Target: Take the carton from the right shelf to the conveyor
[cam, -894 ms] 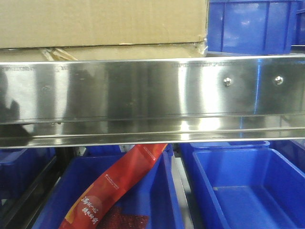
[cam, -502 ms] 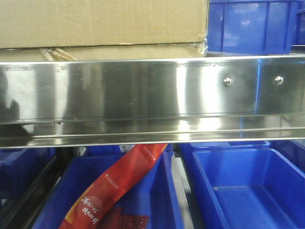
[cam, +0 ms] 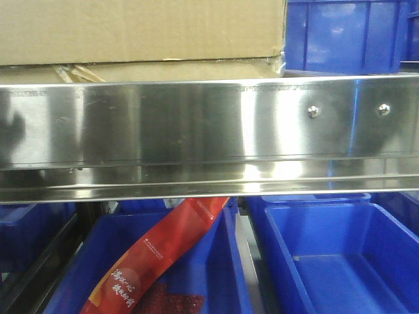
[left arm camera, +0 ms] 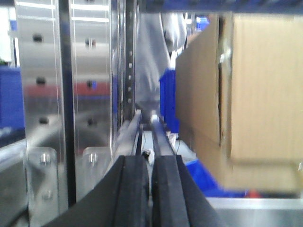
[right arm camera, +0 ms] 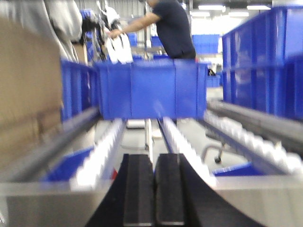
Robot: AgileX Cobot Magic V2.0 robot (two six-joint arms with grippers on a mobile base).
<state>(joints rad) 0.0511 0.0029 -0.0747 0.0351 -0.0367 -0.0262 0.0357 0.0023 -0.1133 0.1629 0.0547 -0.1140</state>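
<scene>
Left gripper (left arm camera: 150,189): black pads pressed together, nothing between them, just left of the brown cardboard carton (left arm camera: 255,94). Right gripper (right arm camera: 154,194): pads together too, empty, off to the carton's right. Neither gripper touches the carton, which sits on the shelf. A shiny steel shelf rail (cam: 209,131) runs directly under the carton. A blue plastic crate (cam: 347,36) stands just right of the carton. Below the carton, a blue plastic bin (cam: 219,275) holds a red printed packet (cam: 157,255).
</scene>
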